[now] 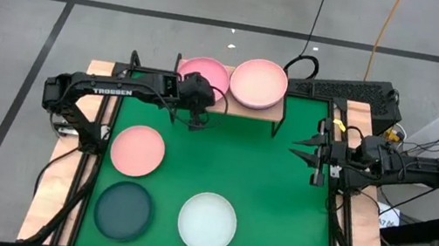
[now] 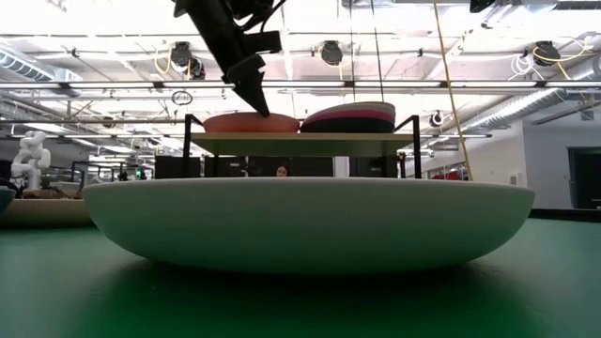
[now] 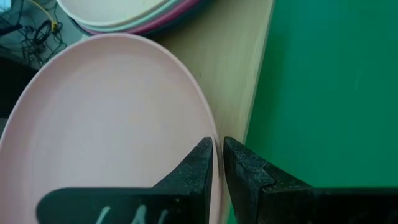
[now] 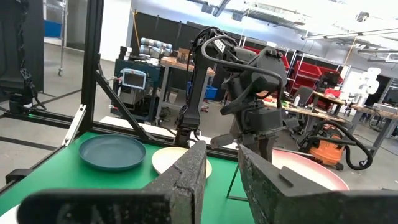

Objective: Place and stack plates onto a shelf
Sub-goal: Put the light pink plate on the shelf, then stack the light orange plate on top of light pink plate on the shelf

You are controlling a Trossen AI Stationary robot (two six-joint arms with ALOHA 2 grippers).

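The shelf [image 1: 277, 107] stands at the far side of the green mat, its wooden top [image 3: 236, 68] bare between the plates. On its left half lies a pink plate [image 1: 203, 75], flat on the plank [image 2: 246, 122]. On its right half rests a stack of plates [image 1: 258, 83] with a light pink one on top. My left gripper [image 1: 196, 122] is at the pink plate's near rim, shut on it. My right gripper [image 1: 317, 156] hovers open at the mat's right side with nothing between its fingers [image 4: 186, 180]. My left gripper straddles the pink plate's near rim [image 3: 209, 124], one finger [image 3: 199, 165] inside the plate and the other [image 3: 239, 165] outside, over the plank. The fingers slant down from the left side. The plate lies flat on the shelf's top.
Three plates lie on the mat: a light pink one [image 1: 137, 150] at left, a dark teal one [image 1: 123, 211] near left, a whitish one [image 1: 206, 222] near the middle. Black frame posts [image 1: 336, 221] line both sides of the mat.
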